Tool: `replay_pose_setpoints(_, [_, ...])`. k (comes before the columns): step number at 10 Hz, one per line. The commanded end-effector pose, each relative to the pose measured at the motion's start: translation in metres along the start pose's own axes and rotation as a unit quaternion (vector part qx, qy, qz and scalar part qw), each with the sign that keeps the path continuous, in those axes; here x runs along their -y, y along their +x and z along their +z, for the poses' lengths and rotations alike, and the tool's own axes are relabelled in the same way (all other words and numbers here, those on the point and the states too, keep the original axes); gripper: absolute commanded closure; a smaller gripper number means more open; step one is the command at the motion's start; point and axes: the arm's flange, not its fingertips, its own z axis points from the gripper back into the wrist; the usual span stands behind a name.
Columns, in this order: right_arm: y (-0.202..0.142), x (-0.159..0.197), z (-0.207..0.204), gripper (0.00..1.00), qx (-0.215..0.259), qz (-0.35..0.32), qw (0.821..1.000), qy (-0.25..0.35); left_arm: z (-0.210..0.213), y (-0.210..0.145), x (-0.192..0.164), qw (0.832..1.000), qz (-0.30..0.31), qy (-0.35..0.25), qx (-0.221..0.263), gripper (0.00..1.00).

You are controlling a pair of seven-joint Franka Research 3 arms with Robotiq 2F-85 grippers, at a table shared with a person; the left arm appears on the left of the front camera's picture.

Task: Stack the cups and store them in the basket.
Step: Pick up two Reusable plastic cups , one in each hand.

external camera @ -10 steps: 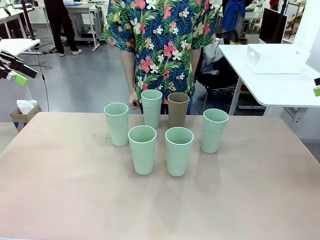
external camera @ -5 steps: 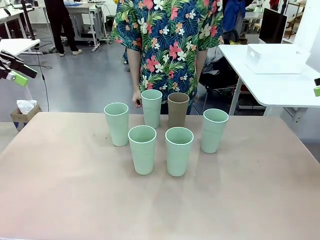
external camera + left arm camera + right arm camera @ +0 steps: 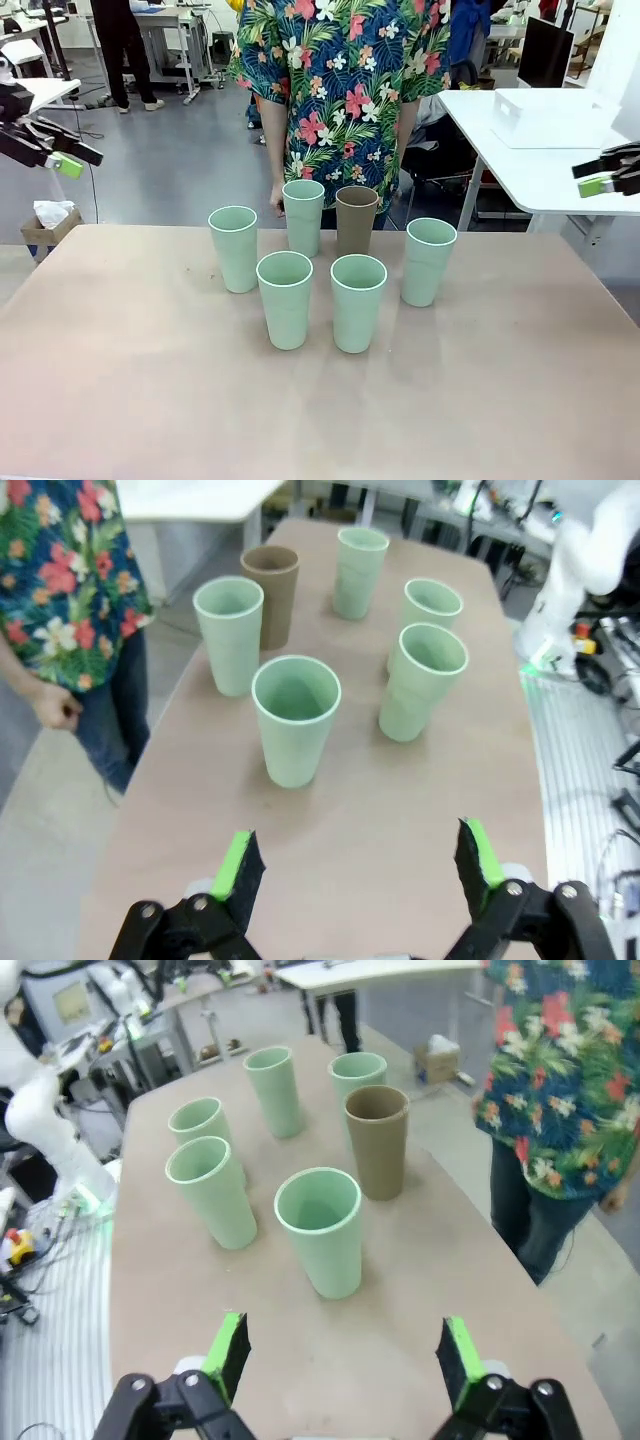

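Six cups stand upright in a cluster at the far middle of the table. Five are mint green, such as the front pair; one is brown. My left gripper hangs open in the air off the table's far left. In its wrist view the left gripper is empty, with a mint cup nearest. My right gripper hangs open off the far right. In its wrist view the right gripper is also empty, facing another mint cup. The white basket sits on a side table.
A person in a flowered shirt stands at the far edge, one hand hanging just behind the cups. The white side table stands beyond the right corner. Bare tabletop lies in front of and beside the cups.
Both grippers have moved inward: the left slightly right, the right from the picture's edge into fuller view. The person has shifted a little to the right. The cups have not moved.
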Motion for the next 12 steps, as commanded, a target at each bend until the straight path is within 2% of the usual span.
replay_pose_setpoints(1, [-0.011, 0.025, -0.014, 0.00, 0.038, 0.029, 0.997, 0.067, 0.004, -0.011, -0.024, 0.997, -0.030, -0.035, 0.054, 0.00])
replay_pose_setpoints(3, [-0.036, 0.039, -0.041, 0.00, 0.049, 0.070, 0.991, 0.102, -0.010, -0.041, -0.040, 0.993, -0.071, -0.022, 0.088, 0.00])
replay_pose_setpoints(6, [-0.070, 0.047, -0.075, 0.00, 0.061, 0.120, 0.982, 0.133, -0.056, -0.091, -0.061, 0.984, -0.118, -0.029, 0.127, 0.00])
replay_pose_setpoints(8, [-0.087, 0.047, -0.088, 0.00, 0.073, 0.112, 0.982, 0.135, -0.076, -0.100, -0.076, 0.984, -0.104, 0.007, 0.145, 0.00])
replay_pose_setpoints(9, [-0.088, 0.052, -0.091, 0.00, 0.075, 0.096, 0.982, 0.141, -0.082, -0.095, -0.086, 0.985, -0.090, -0.020, 0.145, 0.00])
replay_pose_setpoints(10, [-0.087, 0.044, -0.090, 0.00, 0.052, 0.104, 0.984, 0.138, -0.073, -0.106, -0.074, 0.986, -0.100, -0.018, 0.129, 0.00])
replay_pose_setpoints(12, [-0.087, 0.044, -0.090, 0.00, 0.052, 0.104, 0.984, 0.138, -0.073, -0.106, -0.074, 0.986, -0.100, -0.018, 0.129, 0.00])
